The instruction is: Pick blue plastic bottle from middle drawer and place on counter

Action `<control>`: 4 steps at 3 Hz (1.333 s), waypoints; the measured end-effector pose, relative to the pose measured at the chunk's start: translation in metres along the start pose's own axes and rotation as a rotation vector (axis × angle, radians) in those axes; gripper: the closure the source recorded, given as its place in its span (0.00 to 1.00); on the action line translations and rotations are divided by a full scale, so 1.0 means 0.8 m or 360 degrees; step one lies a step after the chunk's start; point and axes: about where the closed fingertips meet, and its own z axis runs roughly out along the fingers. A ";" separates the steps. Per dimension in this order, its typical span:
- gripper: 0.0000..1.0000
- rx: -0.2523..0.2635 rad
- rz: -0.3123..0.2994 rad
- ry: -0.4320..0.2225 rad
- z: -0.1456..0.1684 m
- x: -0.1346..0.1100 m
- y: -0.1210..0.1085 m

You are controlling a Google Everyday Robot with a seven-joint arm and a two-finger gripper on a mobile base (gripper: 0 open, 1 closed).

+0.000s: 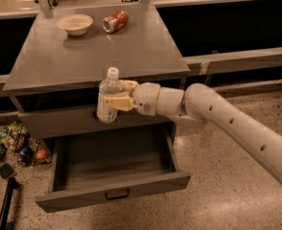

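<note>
The blue plastic bottle (pixel 108 98) is a small clear bottle with a white cap, held upright in my gripper (pixel 117 96). The gripper is shut on it, with cream fingers (pixel 118 102) around its middle. It hangs in front of the counter's front lip, above the open middle drawer (pixel 113 163). The drawer is pulled out and its grey inside is bare. The counter (pixel 131 51) is the flat grey top just behind the bottle. My white arm reaches in from the right.
A cream bowl (pixel 75 23) and a crushed red soda can (pixel 115 21) sit at the back of the counter. Colourful litter (pixel 11 145) lies on the floor left of the cabinet. A long grey ledge (pixel 241 59) runs to the right.
</note>
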 end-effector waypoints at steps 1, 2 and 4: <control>1.00 -0.0130 -0.0187 0.0062 -0.006 -0.084 0.037; 1.00 -0.0129 -0.0186 0.0061 -0.006 -0.083 0.037; 1.00 -0.0199 -0.0345 0.0103 -0.015 -0.177 0.050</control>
